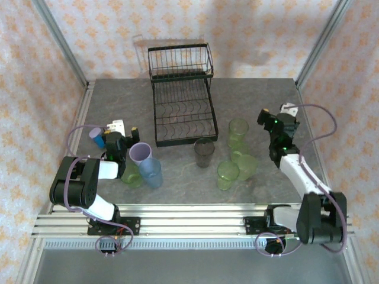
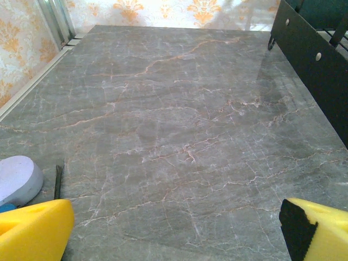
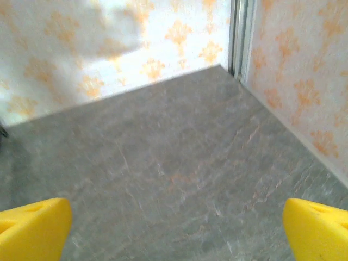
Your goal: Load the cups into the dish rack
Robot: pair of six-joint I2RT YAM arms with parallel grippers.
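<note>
One grey marbled table carries the black wire dish rack at 12 o'clock. Outside it stand translucent green plastic cups at 4 o'clock, a smoky grey cup near centre, and a lavender cup, blue cup and arm-obscured green cup at 8 o'clock. The left gripper and right gripper gape wide, holding nothing.

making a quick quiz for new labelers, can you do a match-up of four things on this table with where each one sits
Things:
1 dish rack
2 dark grey cup
3 lavender cup
4 light blue cup

Places:
a near left, beside a green cup
b farthest back, holding no cups
c just in front of the rack's near right corner
d left side, just beyond the blue one

Pairs: 1-b, 2-c, 3-d, 4-a
</note>
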